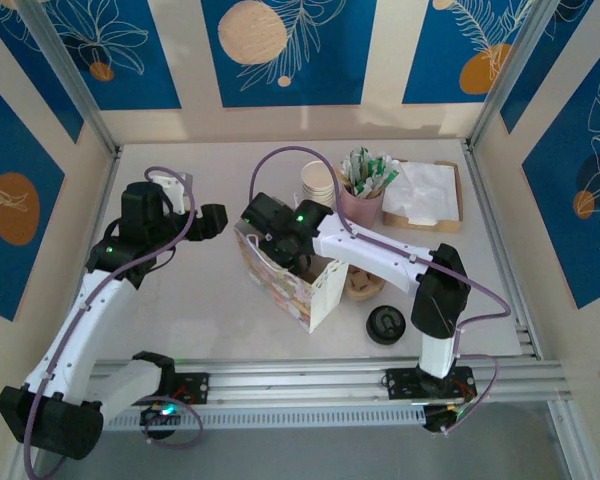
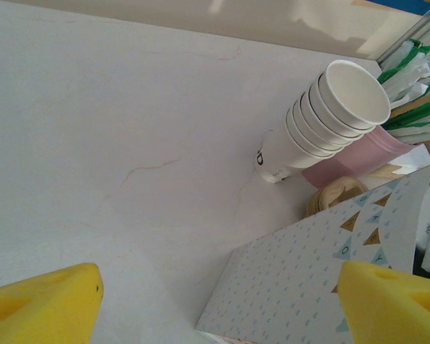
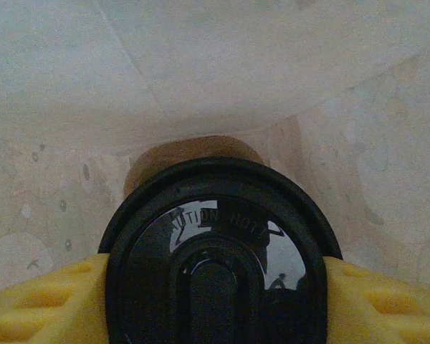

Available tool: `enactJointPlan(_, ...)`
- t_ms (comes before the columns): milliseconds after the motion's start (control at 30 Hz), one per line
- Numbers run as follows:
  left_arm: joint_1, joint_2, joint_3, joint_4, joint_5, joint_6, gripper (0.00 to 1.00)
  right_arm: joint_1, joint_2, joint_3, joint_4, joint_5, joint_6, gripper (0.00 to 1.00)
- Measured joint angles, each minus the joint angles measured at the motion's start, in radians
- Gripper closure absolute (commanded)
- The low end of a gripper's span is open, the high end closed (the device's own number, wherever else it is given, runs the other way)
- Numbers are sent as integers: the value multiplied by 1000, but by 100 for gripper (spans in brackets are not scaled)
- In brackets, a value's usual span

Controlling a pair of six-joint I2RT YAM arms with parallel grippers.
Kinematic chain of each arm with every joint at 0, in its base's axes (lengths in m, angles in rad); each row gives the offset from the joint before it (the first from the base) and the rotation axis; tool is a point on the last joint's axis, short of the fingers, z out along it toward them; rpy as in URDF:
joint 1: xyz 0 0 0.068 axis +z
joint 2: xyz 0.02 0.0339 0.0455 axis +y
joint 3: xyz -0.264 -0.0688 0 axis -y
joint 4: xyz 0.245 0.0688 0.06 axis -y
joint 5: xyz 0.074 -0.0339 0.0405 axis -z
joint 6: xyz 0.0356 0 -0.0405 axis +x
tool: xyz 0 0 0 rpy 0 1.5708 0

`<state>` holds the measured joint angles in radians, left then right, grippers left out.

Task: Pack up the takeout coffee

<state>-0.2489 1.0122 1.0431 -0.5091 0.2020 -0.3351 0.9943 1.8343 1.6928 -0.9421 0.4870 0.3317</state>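
Bright and evenly lit from above over the table [image 1: 210,330], soft short shadows. Dim and grainy inside the bag [image 3: 201,64]; glare on the black lid [image 3: 215,251]. Near yellow fingertips [image 2: 43,304] slightly blurred.

arms [image 1: 75,330]: white links, black joints | cables [image 1: 290,150]: purple | fingers [image 2: 43,304]: yellow foam — LEDs [image 1: 300,214] green

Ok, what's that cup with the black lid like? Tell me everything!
The coffee cup has a shiny black plastic lid with raised letters saying CAUTION HOT and an oval sip tab. A brown cardboard body peeks out below. It is lid-up inside the paper bag, and the right gripper clamps the lid between its yellow fingers.
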Motion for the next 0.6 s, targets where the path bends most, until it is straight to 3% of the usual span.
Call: enactJointPlan(600, 0, 11, 0, 0, 7, 0, 15, 0, -12, -6, 3, 8, 10, 54)
